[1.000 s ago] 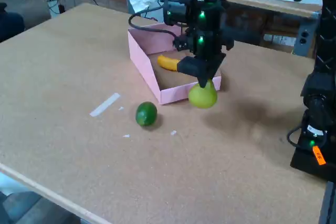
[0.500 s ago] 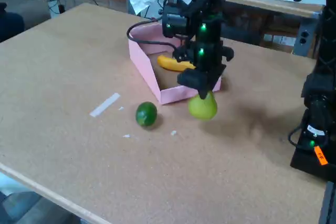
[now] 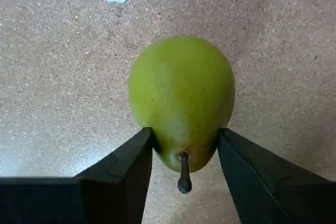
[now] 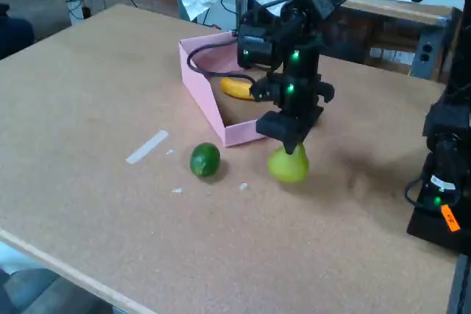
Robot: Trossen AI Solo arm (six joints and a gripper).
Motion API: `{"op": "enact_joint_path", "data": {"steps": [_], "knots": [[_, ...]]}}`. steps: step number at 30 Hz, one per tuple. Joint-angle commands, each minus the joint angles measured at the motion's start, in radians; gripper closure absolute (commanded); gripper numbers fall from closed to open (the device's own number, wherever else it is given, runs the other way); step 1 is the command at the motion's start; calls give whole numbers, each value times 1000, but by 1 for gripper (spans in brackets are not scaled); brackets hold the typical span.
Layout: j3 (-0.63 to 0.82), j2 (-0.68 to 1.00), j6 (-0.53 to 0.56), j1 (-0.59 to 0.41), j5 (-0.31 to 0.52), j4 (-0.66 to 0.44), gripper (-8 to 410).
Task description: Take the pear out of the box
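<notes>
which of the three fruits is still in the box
The banana, lying inside the pink box. The lime sits on the bare table outside the box, and the pear is outside too, held at its narrow top by the gripper.

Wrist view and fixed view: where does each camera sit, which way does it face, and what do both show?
Wrist view: rides on the gripper, looking straight down at the table; both dark fingers show, pinching the narrow top of the pear.
Fixed view: stands off a table corner, raised, looking down across the table at the box, banana and lime; the arm and gripper show.
Shared: the pear, the gripper and the tabletop.
</notes>
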Motion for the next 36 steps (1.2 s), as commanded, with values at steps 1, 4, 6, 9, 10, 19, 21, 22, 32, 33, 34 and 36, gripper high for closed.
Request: {"op": "enact_joint_path", "data": {"steps": [1, 4, 6, 9, 10, 19, 21, 22, 32, 33, 34, 36], "knots": [[-18, -1, 8, 5, -6, 24, 318], [-22, -1, 11, 6, -6, 29, 318], [-22, -1, 11, 6, -6, 29, 318], [-22, -1, 19, 8, -6, 27, 318], [-22, -1, 20, 9, -6, 27, 318], [-22, 0, 23, 11, -6, 17, 291], [-22, 0, 22, 11, -6, 17, 269], [-22, 0, 19, 11, -6, 18, 256], [-22, 0, 12, 12, -5, 19, 193], [-22, 0, 11, 12, -5, 20, 193], [-22, 0, 11, 12, -5, 21, 193], [-22, 0, 10, 12, -5, 22, 193]]}}
